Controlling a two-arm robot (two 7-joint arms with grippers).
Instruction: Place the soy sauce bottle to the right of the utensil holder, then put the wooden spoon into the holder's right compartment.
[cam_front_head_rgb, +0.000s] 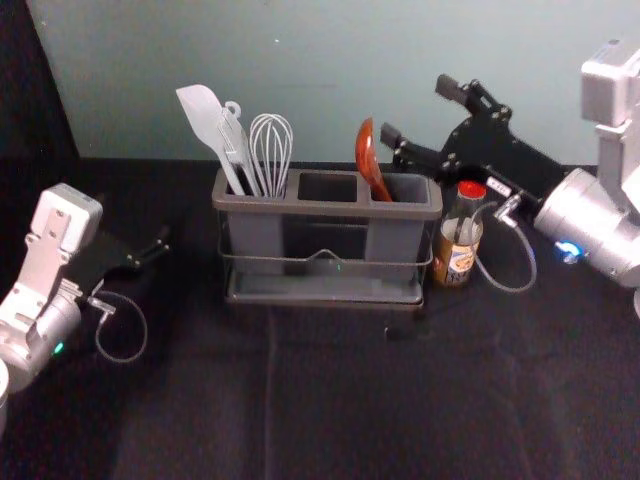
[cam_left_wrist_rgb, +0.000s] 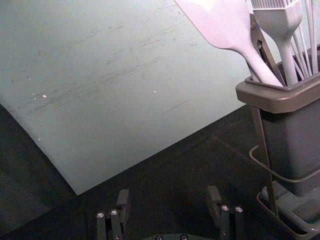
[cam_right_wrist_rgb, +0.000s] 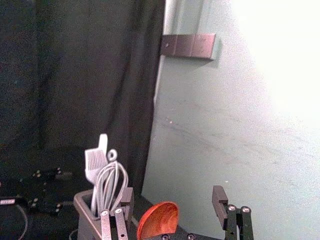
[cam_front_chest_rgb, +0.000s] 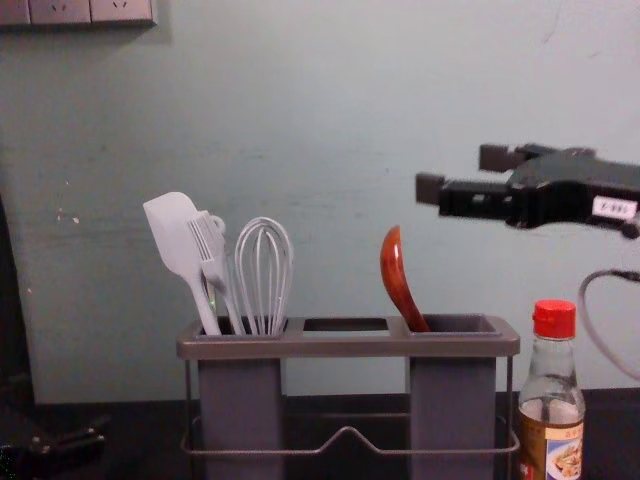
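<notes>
The wooden spoon (cam_front_head_rgb: 367, 155) leans in the right compartment of the utensil holder (cam_front_head_rgb: 325, 208), bowl end up. Right of the holder stands the soy sauce bottle (cam_front_head_rgb: 458, 235), upright with a red cap. My right gripper (cam_front_head_rgb: 420, 112) is open and empty, above and behind the bottle; in the chest view the right gripper (cam_front_chest_rgb: 462, 172) hangs higher than the spoon (cam_front_chest_rgb: 398, 280). The right wrist view has the right gripper (cam_right_wrist_rgb: 173, 192) with the spoon's bowl (cam_right_wrist_rgb: 159, 220) below its spread fingers. Left of the holder, my left gripper (cam_front_head_rgb: 155, 245) is idle, open in the left wrist view (cam_left_wrist_rgb: 168, 195).
A white spatula (cam_front_chest_rgb: 175, 235), a brush (cam_front_chest_rgb: 208, 250) and a whisk (cam_front_chest_rgb: 264, 275) stand in the holder's left compartment. Behind the dark-covered table (cam_front_head_rgb: 330, 400) rises a pale wall (cam_front_head_rgb: 320, 80). A cable (cam_front_head_rgb: 530, 265) loops from the right arm near the bottle.
</notes>
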